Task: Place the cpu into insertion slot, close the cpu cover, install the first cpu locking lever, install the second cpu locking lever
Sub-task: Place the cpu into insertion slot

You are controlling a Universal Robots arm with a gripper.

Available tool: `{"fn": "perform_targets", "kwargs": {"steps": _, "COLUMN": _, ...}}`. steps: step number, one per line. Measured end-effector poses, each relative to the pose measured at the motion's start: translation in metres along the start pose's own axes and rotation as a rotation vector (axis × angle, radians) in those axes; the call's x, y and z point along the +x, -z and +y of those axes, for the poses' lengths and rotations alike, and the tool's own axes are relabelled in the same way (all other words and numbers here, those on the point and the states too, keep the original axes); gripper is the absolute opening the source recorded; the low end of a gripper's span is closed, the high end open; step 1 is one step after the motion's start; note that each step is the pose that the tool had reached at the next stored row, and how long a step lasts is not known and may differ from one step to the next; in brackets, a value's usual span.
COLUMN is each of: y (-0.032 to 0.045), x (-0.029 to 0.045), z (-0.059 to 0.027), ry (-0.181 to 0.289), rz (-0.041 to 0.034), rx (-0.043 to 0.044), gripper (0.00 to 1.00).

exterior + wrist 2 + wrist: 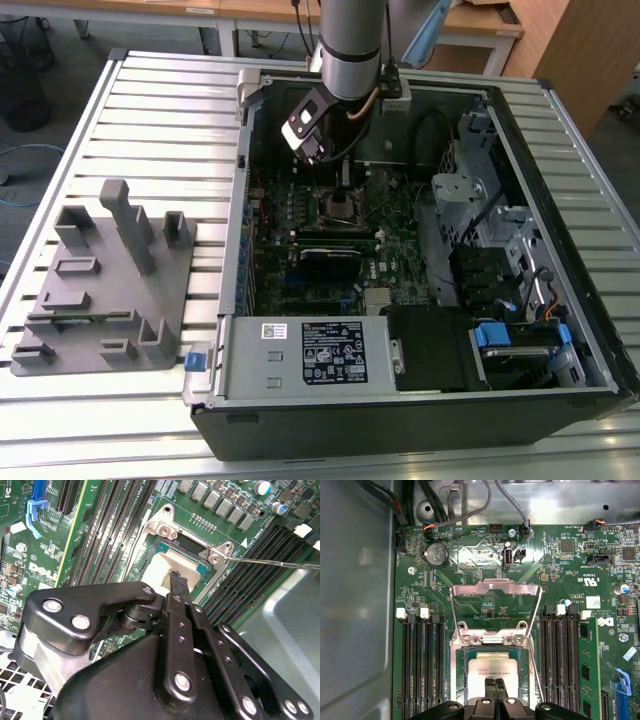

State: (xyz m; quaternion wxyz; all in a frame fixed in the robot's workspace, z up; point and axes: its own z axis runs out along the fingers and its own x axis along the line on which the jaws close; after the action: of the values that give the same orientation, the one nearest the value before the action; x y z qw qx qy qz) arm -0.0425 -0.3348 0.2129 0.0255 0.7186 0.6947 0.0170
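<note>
So here's where we're at: the black two-finger gripper (343, 188) comes in from 12 o'clock in the exterior view and hangs down inside the open black computer case (400, 428). We see its jaws clenched together with nothing pinched between them. In both wrist views the tips (495, 682) (175, 577) sit right over the top of the small flat square silver-grey cpu (495, 666) (161, 567); we can't tell if they actually touch it.

The cpu is lying flat inside the small square dark insertion slot with the silver rim (460, 676) (338, 206), so that part looks done. The thin square silver cpu cover frame (495, 583) is swung up and open, not down on the chip, hinged on the slot's side that faces the round silver coin battery (436, 554). One thin silver wire locking lever (270, 562) sticks out loose, away from the slot, over the long black memory slots (422, 670), which flank the slot on both sides of the green motherboard (485, 555).

Around it in the exterior view, the grey power supply box with the white label (315, 355) is at 6 o'clock from the slot. The grey plastic fixture tray (110, 290) sits at 9 o'clock from the case, on the slatted metal table (170, 110).
</note>
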Motion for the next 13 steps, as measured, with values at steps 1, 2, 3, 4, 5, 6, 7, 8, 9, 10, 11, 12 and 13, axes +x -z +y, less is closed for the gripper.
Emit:
{"fn": "perform_targets", "kwargs": {"steps": 1, "y": 0.0000, "x": 0.0000, "z": 0.0000, "ry": 0.000, "rz": 0.0000, "rx": 0.0000, "gripper": 0.11}}
{"fn": "perform_targets", "kwargs": {"steps": 2, "y": -0.0003, "x": 0.0000, "z": 0.0000, "ry": 0.000, "rz": 0.0001, "rx": 0.0000, "gripper": 0.11}}
{"fn": "perform_targets", "kwargs": {"steps": 3, "y": -0.0009, "x": 0.0000, "z": 0.0000, "ry": 0.000, "rz": 0.0000, "rx": 0.0000, "gripper": 0.11}}
{"fn": "perform_targets", "kwargs": {"steps": 4, "y": -0.0018, "x": 0.0001, "z": -0.0001, "ry": 0.000, "rz": 0.0001, "rx": -0.0001, "gripper": 0.11}}
{"fn": "perform_targets", "kwargs": {"steps": 5, "y": -0.0027, "x": 0.0000, "z": -0.0001, "ry": 0.000, "rz": -0.0001, "rx": 0.0000, "gripper": 0.11}}
{"fn": "perform_targets", "kwargs": {"steps": 6, "y": -0.0038, "x": 0.0000, "z": -0.0002, "ry": 0.000, "rz": -0.0001, "rx": 0.0000, "gripper": 0.11}}
{"fn": "perform_targets", "kwargs": {"steps": 7, "y": -0.0051, "x": 0.0001, "z": -0.0003, "ry": 0.000, "rz": 0.0000, "rx": -0.0001, "gripper": 0.11}}
{"fn": "perform_targets", "kwargs": {"steps": 8, "y": -0.0057, "x": 0.0001, "z": -0.0002, "ry": 0.000, "rz": 0.0001, "rx": -0.0001, "gripper": 0.11}}
{"fn": "perform_targets", "kwargs": {"steps": 9, "y": -0.0059, "x": 0.0001, "z": 0.0002, "ry": 0.000, "rz": -0.0001, "rx": 0.0000, "gripper": 0.11}}
{"fn": "perform_targets", "kwargs": {"steps": 10, "y": -0.0060, "x": 0.0001, "z": 0.0007, "ry": 0.000, "rz": -0.0003, "rx": 0.0001, "gripper": 0.11}}
{"fn": "perform_targets", "kwargs": {"steps": 11, "y": -0.0063, "x": 0.0001, "z": 0.0011, "ry": 0.000, "rz": -0.0001, "rx": 0.0000, "gripper": 0.11}}
{"fn": "perform_targets", "kwargs": {"steps": 12, "y": -0.0069, "x": 0.0002, "z": 0.0014, "ry": 0.000, "rz": 0.0002, "rx": -0.0002, "gripper": 0.11}}
{"fn": "perform_targets", "kwargs": {"steps": 13, "y": -0.0076, "x": 0.0002, "z": 0.0014, "ry": 0.000, "rz": 0.0001, "rx": -0.0001, "gripper": 0.11}}
